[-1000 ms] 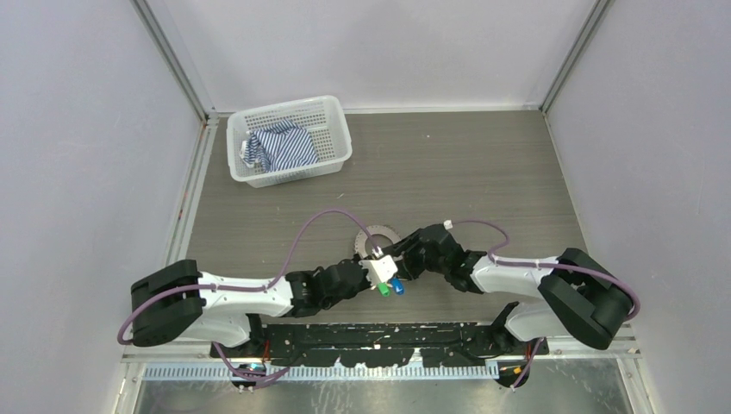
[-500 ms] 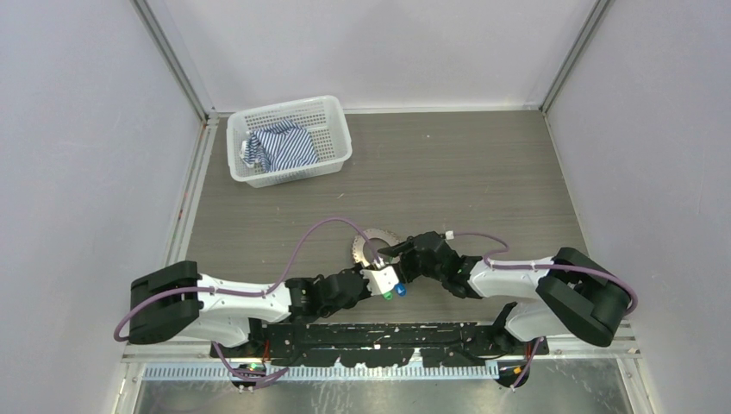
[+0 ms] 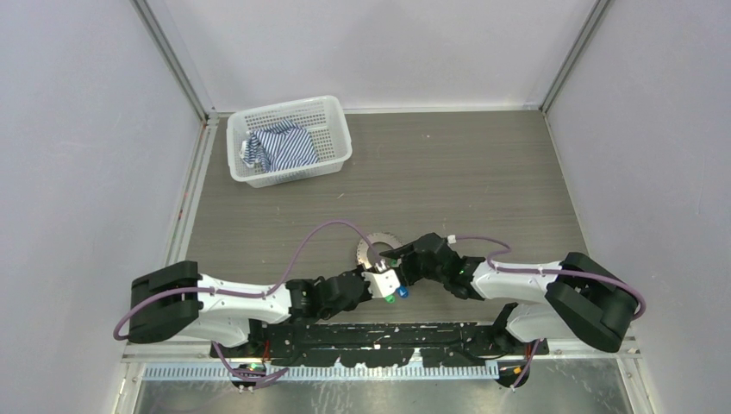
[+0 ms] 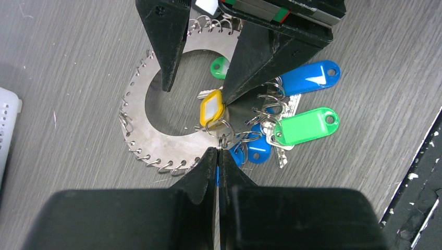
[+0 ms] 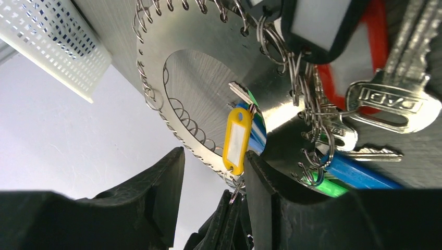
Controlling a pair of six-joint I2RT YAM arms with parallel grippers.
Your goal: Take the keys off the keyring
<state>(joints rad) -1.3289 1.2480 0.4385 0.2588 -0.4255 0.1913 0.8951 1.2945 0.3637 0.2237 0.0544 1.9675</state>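
My left hand (image 4: 219, 156) is pinched together on the small ring (image 4: 223, 139) of the yellow tag (image 4: 211, 110). The keyring (image 4: 151, 133) lies on the desk (image 4: 78, 52), its keys (image 4: 280, 150) bunched at one side. My right hand (image 4: 196, 95) stands apart, one finger over the keyring's hole and the other just beside the tag.

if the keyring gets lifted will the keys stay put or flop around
Probably flop: the keys hang on loose little rings, so they'd likely swing and tangle. The keyring looks like flat metal plate, so likely stiff and slick.
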